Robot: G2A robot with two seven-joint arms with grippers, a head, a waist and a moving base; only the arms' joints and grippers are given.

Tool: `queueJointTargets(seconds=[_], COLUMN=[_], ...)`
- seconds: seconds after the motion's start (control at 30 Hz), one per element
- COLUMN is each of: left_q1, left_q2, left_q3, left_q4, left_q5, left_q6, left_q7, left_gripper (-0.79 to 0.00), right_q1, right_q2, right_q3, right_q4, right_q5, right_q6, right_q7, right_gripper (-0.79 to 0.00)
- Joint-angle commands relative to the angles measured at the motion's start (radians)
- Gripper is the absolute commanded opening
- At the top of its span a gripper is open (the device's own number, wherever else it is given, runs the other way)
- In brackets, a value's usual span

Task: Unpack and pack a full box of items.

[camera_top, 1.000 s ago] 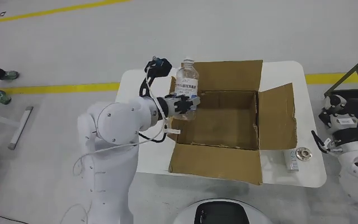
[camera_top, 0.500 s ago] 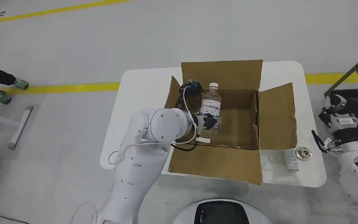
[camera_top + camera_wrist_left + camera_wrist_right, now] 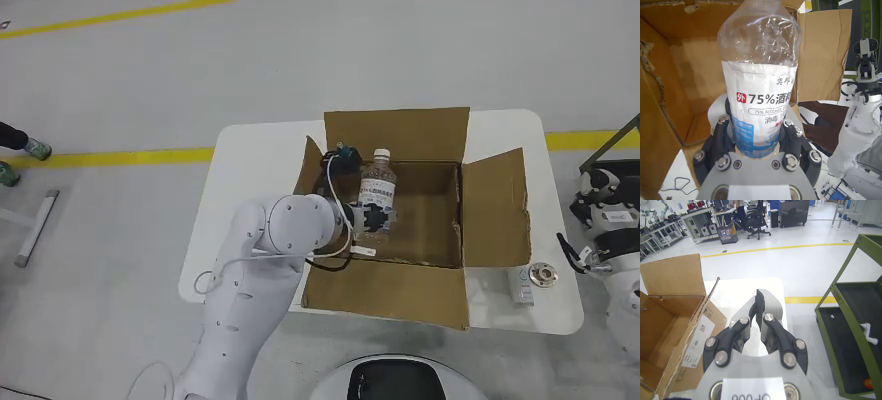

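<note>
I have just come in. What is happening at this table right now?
The robot's left gripper holds a clear labelled bottle, with its fingers shut around the lower part. The bottle is over the inside of the open cardboard box on the white table and is not yet released. The right gripper is shut with nothing in it, above the table beside the box.

The bottle (image 3: 759, 75) sits between the left gripper (image 3: 755, 123)'s fingers, held by its lower part, its neck reaching out past the fingertips. This gripper hangs above the open box (image 3: 400, 290), which stands on the table (image 3: 250, 160), the box's walls and its floor beneath. The right gripper (image 3: 757, 311) is well apart, above the table edge past the box's right flap, with a cart (image 3: 844, 306) on its outer side.
</note>
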Motion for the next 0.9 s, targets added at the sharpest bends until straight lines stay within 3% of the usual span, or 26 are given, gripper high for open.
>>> queueJointTargets(seconds=[0.0, 0.4, 0.53, 0.87], left_q1=[-0.002, -0.198, -0.241, -0.309], left_q2=[-0.003, -0.058, -0.071, -0.108], left_q3=[0.019, 0.19, 0.237, 0.339], left_q4=[0.013, 0.296, 0.417, 0.607], left_q5=[-0.009, -0.093, -0.086, -0.069], left_q6=[0.003, 0.082, 0.084, 0.111], left_q7=[0.018, 0.045, 0.046, 0.074], left_gripper=[-0.785, -0.785, -0.785, -0.785], right_q1=[-0.002, -0.013, -0.015, -0.008], right_q2=[0.0, 0.002, 0.003, 0.005], right_q3=[-0.004, 0.005, 0.01, 0.004], right_q4=[0.006, 0.006, 0.006, 0.0], right_q5=[-0.001, -0.004, -0.003, -0.008], right_q6=[-0.003, 0.016, 0.017, 0.015], right_q7=[-0.01, -0.02, -0.02, -0.017], right_gripper=[-0.785, -0.785, -0.785, -0.785])
